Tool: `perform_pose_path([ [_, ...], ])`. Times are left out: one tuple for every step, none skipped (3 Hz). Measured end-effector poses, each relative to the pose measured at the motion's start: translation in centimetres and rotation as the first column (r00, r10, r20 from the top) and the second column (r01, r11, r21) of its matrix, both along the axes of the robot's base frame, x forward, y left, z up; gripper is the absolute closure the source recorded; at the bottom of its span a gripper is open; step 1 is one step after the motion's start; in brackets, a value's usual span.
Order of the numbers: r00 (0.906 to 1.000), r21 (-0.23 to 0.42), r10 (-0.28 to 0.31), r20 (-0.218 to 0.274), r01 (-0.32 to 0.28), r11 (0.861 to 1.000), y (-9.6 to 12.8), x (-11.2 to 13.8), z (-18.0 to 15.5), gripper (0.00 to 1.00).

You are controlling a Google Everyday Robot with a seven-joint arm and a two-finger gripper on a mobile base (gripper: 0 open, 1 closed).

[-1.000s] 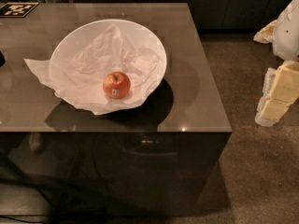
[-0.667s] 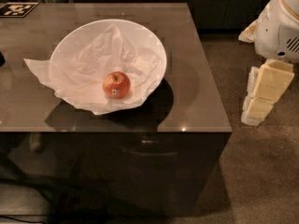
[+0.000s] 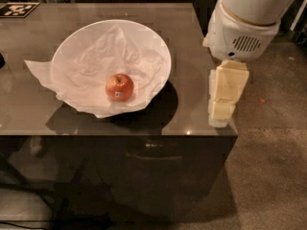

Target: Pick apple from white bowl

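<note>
Pincer first: the cream-coloured two-finger gripper [image 3: 222,113] hangs downward from the arm's bulky white wrist housing [image 3: 242,30], over the right-hand edge of the table as the camera sees it. It is fully open, and it carries nothing visible. Under and leftward of it spreads the glossy brown table top [image 3: 192,56]. On that, well apart from the gripper toward the left of the view, sits the wide, shallow white bowl [image 3: 144,37], lined with a crumpled white paper sheet [image 3: 41,73] that spills over the left and near rims. The small round red-orange apple [image 3: 119,86] lies on the paper low in the bowl's near side, white sticker [image 3: 118,96] facing the camera. Being round, it offers no long axis, so the coming move likely turns on travelling leftward across the near rim, then descending. Against a second ago, the gripper has come in from beyond the table toward its edge; apple, paper and bowl lie unchanged.
</note>
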State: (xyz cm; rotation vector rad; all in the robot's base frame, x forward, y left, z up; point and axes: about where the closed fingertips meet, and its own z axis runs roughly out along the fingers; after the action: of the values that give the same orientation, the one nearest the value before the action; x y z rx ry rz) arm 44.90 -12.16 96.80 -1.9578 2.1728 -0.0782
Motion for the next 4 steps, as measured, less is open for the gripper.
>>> perform_pose_path([
  [0.9998,0.01,0.001,0.019,-0.001,1.0,0.3,0.3,0.2,0.0],
  [0.9997,0.077,-0.01,0.024,0.008,0.997,0.9,2.5,0.1,0.0],
  [0.9999,0.12,0.011,-0.005,-0.01,0.993,3.2,4.5,0.7,0.0],
  [0.9966,0.14,0.061,-0.054,-0.053,0.989,6.4,5.7,0.7,0.0],
])
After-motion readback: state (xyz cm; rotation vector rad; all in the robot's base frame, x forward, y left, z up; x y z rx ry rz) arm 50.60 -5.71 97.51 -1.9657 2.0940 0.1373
